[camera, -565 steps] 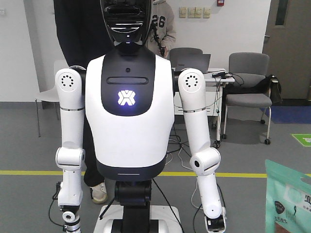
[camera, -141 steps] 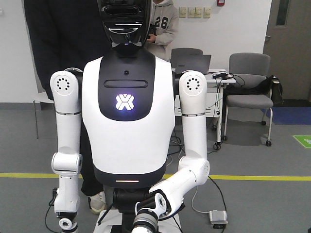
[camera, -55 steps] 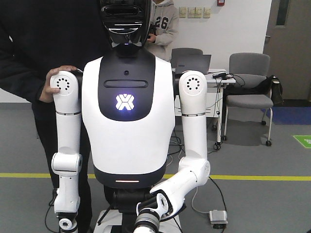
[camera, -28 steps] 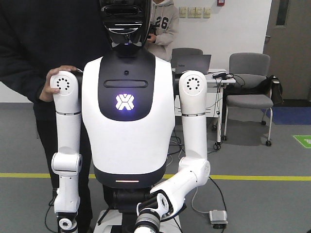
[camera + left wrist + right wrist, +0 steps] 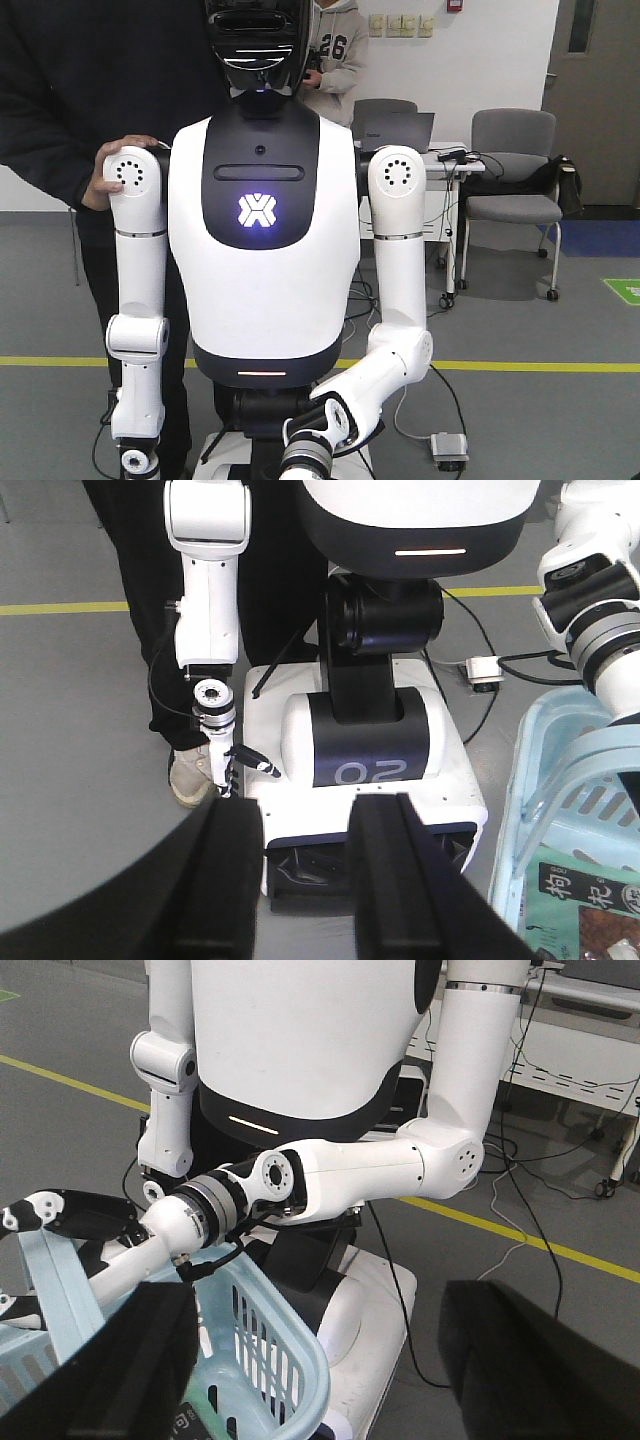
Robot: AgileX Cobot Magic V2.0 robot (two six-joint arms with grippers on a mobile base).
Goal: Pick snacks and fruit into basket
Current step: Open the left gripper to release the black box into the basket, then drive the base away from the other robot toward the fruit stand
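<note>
A person in dark clothes (image 5: 60,90) stands behind the glossy white humanoid (image 5: 265,260), one hand on its shoulder. The humanoid's bent arm (image 5: 350,1175) reaches down to the handle of a pale-blue slatted plastic basket (image 5: 275,1360). A flat mint-green snack pouch (image 5: 585,900) lies inside it. The left gripper (image 5: 308,815) hangs with its dark fingers spread apart. The right gripper (image 5: 315,1305) gapes wider.

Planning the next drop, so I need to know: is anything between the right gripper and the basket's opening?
Partly. The humanoid's forearm and hand reach over the basket, gripping its handle. The right gripper is open and empty.
</note>
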